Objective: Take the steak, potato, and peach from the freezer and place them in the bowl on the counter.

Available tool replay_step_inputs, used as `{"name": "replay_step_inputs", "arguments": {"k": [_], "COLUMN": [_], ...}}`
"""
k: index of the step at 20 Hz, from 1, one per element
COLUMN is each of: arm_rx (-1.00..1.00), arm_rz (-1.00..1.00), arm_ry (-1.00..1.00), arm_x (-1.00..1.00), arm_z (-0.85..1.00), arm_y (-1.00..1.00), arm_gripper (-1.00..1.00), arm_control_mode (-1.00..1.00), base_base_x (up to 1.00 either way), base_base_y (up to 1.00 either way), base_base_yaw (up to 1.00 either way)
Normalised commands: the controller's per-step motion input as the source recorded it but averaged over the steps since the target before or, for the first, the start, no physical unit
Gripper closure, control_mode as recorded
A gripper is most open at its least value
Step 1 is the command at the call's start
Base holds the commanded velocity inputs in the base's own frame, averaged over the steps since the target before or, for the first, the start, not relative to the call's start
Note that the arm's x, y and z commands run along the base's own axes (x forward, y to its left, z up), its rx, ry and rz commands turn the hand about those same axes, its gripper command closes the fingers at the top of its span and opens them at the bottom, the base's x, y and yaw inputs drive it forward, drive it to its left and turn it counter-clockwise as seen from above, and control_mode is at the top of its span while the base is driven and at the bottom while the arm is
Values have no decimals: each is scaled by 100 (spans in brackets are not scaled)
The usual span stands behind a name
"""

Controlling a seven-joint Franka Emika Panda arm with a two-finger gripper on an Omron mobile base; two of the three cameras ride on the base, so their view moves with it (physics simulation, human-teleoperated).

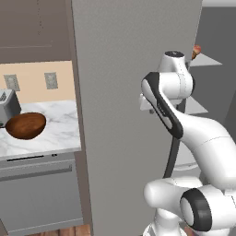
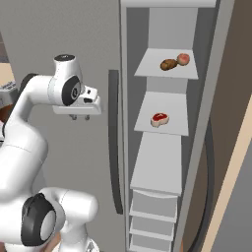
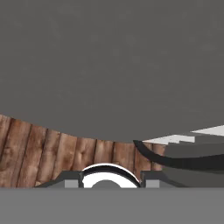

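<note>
The freezer stands with its right-hand door (image 2: 74, 39) swung open, showing pale shelves (image 2: 167, 162). On the top shelf lie the tan potato (image 2: 168, 64) and, just right of it, the pink-orange peach (image 2: 183, 59). The steak (image 2: 159, 119) rests on the shelf below. My gripper (image 2: 80, 117) hangs in front of the left door, left of the dark handle (image 2: 114, 142), pointing down, its short fingers apart with nothing between them. The dark wooden bowl (image 1: 26, 125) sits on the marble counter (image 1: 60, 124), far left of the freezer.
A silver toaster (image 1: 8, 105) stands behind the bowl against the wall. A grey dishwasher stands under the counter. Freezer drawers (image 2: 152, 216) fill the bottom of the compartment. Wooden floor (image 3: 52, 153) shows below the hand.
</note>
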Motion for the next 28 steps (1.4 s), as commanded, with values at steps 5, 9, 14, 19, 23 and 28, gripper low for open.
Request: {"name": "replay_step_inputs", "arguments": {"k": [5,9,14,19,23,28], "arm_rx": [0,0,0,0,0,1], "arm_rz": [0,0,0,0,0,0], "arm_ry": [0,-1,0,0,0,0], "arm_x": [-23,-55,-59,-56,-46,-39], "arm_z": [0,0,0,0,0,0], "arm_y": [0,0,0,0,0,-1], "arm_gripper": [-100,-100,-100,-100,-100,-100], "arm_control_mode": [-100,-100,-100,-100,-100,-100], "base_base_x": [0,0,0,0,0,0], "base_base_y": [0,0,0,0,0,0], "base_base_yaw": [0,0,0,0,0,0]}}
